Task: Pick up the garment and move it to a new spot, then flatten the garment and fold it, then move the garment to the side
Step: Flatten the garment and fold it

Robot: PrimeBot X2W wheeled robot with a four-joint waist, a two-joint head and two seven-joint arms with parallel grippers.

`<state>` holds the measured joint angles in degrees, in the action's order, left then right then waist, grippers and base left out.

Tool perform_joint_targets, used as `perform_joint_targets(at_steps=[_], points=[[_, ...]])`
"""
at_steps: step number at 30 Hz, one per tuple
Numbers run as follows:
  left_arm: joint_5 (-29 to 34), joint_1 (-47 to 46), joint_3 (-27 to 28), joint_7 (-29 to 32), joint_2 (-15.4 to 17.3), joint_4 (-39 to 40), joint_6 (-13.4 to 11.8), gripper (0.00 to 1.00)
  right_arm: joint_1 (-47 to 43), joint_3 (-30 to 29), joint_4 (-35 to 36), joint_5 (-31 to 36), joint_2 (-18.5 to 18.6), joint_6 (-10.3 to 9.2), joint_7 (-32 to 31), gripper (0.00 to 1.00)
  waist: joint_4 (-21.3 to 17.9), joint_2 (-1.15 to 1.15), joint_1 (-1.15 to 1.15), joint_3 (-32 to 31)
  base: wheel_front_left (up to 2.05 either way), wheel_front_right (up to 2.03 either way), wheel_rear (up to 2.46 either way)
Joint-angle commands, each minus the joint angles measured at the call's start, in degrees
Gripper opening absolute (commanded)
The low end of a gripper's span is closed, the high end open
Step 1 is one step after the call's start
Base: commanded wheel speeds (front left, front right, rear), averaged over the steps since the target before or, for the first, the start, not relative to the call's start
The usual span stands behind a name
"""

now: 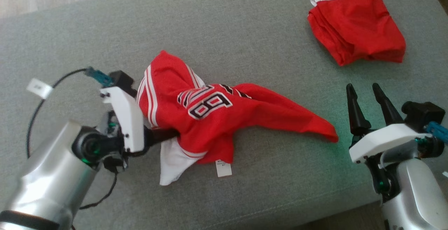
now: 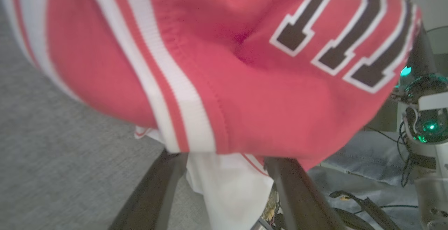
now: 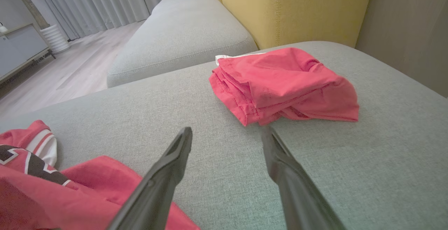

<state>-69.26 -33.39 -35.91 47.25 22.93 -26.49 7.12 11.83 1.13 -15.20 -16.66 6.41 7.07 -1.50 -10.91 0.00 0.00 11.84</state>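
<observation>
Head camera looks steeply down on the cushion (image 1: pixel 224 23). Left wrist camera, at its 8 o'clock, sits nearly against the jersey (image 2: pixel 245 83). Right wrist camera, at 4 o'clock, faces the folded garment (image 3: pixel 280 79); all share the jersey.

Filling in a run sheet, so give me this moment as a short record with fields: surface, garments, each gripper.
surface: grey cushion
jersey: red, crumpled, mid-cushion, white lining showing at its near edge
folded garment: red, far right of the cushion, apart from the jersey
left gripper: open, fingers either side of the white lining, tips hidden under the jersey
right gripper: open, holds nothing, over bare cushion right of the jersey
fold: not yet done
</observation>
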Motion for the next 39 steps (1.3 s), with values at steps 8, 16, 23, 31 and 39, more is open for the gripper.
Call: perform_joint_targets(at_steps=[8, 16, 23, 31, 39], points=[[3.1, -6.2, -6.9, -1.0, 3.9, -1.1, 0.4, 1.0, 2.6, 1.9, -0.3, -0.6, 0.7, 0.42, 1.2, 1.0, -0.2, 0.0, 0.0, 0.9, 0.0, 0.0, 0.0], [-0.3, -8.3, -9.7, -5.1, 3.1, -2.6, 0.4, 0.0, 2.4, 1.5, -1.5, -0.6, 0.9, 0.42, 1.8, 1.0, 1.2, 0.0, 0.0, -1.0, 0.0, 0.0, 0.0], [-2.9, -11.1, -9.7, -9.0, 7.0, 0.3, 0.4, 0.0, 1.5, 0.0, -1.1, -0.2, 1.8, 0.42, 2.0, 1.0, 4.9, 0.0, 0.0, -4.4, 0.0, 0.0, 0.0], [-2.2, -9.9, -8.7, -12.5, 12.2, -2.0, 0.1, 0.0, 0.1, -1.3, 0.1, 0.5, 1.7, 0.42, 2.0, 1.0, 7.7, 0.0, 0.0, -6.2, 0.0, 0.0, 0.0], [-4.2, -3.4, -6.5, -18.0, 12.0, -7.0, -4.4, 0.95, -0.7, -1.4, 0.9, 1.2, 1.1, 0.42, 2.0, 1.0, 9.2, 0.0, 0.0, -5.9, 0.0, 0.0, 0.0]])
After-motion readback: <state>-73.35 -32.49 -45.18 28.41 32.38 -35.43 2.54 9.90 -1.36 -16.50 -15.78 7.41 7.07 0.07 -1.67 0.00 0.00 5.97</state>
